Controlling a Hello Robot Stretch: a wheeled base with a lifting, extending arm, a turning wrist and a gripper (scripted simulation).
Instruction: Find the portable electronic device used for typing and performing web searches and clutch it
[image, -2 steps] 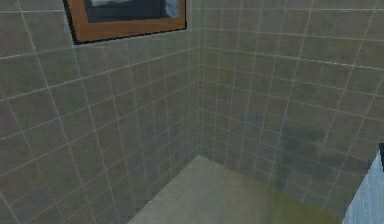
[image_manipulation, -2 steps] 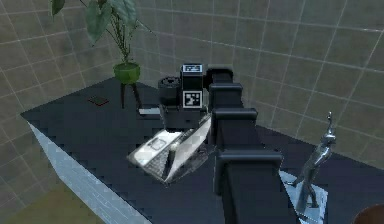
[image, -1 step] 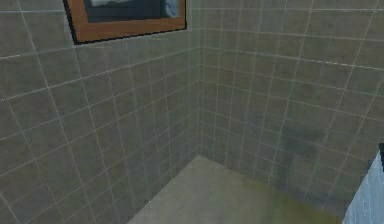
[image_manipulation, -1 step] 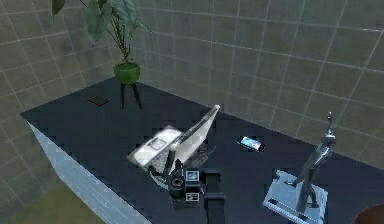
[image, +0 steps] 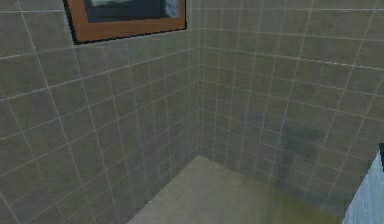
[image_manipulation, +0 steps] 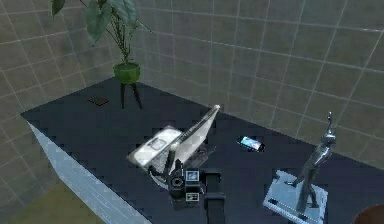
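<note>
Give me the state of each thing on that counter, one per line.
Laptop: lid raised, resting on the counter.
Potted plant: upright on its stand.
Small flat device: lying flat.
Statue: upright on its base.
Gripper: at the laptop; cannot tell whether it holds anything.

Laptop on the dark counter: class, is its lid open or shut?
Open: the laptop has its lid raised at an angle above its flat base.

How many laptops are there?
1. The open laptop sits in the middle of the dark counter, right of the potted plant and left of a small flat gadget. The gripper hides part of the laptop.
</note>
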